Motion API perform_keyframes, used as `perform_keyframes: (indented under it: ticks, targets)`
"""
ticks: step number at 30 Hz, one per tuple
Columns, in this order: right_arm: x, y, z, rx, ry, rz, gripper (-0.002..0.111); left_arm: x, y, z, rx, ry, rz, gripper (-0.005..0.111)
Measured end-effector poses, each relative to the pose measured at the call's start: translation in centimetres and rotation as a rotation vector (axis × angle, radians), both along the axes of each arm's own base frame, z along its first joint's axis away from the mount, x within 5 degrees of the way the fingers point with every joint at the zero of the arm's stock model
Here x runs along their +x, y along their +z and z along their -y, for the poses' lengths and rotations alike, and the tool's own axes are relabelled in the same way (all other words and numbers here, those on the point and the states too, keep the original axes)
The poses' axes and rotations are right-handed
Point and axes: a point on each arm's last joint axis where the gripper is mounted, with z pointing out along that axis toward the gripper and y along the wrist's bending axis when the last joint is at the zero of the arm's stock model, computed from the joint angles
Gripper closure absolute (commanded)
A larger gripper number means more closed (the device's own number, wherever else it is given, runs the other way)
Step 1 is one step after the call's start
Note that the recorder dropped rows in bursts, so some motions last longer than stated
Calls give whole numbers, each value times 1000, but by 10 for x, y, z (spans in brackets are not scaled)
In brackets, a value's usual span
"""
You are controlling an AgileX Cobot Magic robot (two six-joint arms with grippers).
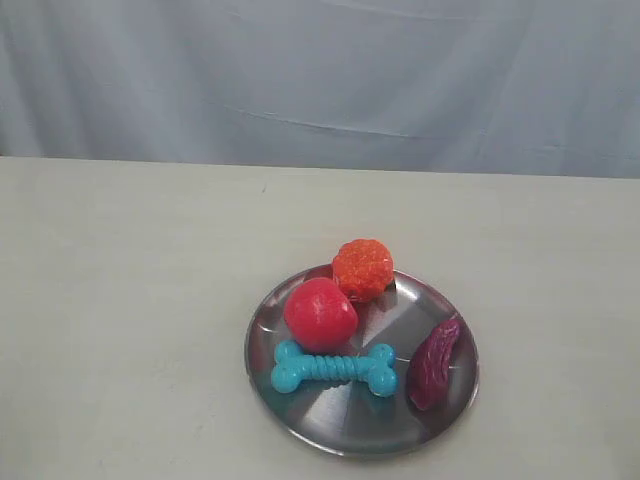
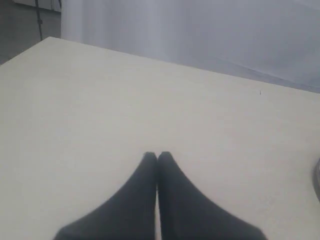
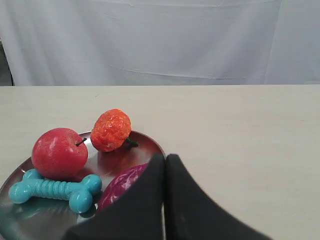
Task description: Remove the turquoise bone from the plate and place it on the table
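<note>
The right claw (image 3: pixel 165 157) hides part of the purple piece (image 3: pixel 125 181); the plate (image 3: pixel 112 161) runs off frame.

A dark purple oblong toy (image 3: pixel 122 182) lies just in front of the right claw (image 3: pixel 165 157), its near end hidden behind the claw's tips. Farther ahead and off to one side sits a red apple (image 3: pixel 59 152), its stem pointing toward a bumpy orange ball (image 3: pixel 111 130) just beside it. Well beyond the claw hangs a creased white cloth (image 3: pixel 160 40).
</note>
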Motion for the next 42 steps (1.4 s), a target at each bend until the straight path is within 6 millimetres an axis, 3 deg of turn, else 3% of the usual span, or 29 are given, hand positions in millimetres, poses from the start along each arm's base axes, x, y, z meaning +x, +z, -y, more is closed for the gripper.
perform_keyframes:
  ticks: [19, 26, 34, 38, 42]
  targets:
    - [0, 1, 0, -3, -2, 14, 109, 0, 0, 0, 0, 0, 0, 107]
    - [1, 16, 2, -32, -25, 170, 109, 0, 0, 0, 0, 0, 0, 107]
    - [-1, 29, 4, 74, -44, 340, 109, 0, 0, 0, 0, 0, 0, 107]
    - [3, 26, 4, 73, -39, 244, 109, 0, 0, 0, 0, 0, 0, 107]
    - [10, 47, 4, 90, -26, 101, 109, 0, 0, 0, 0, 0, 0, 107]
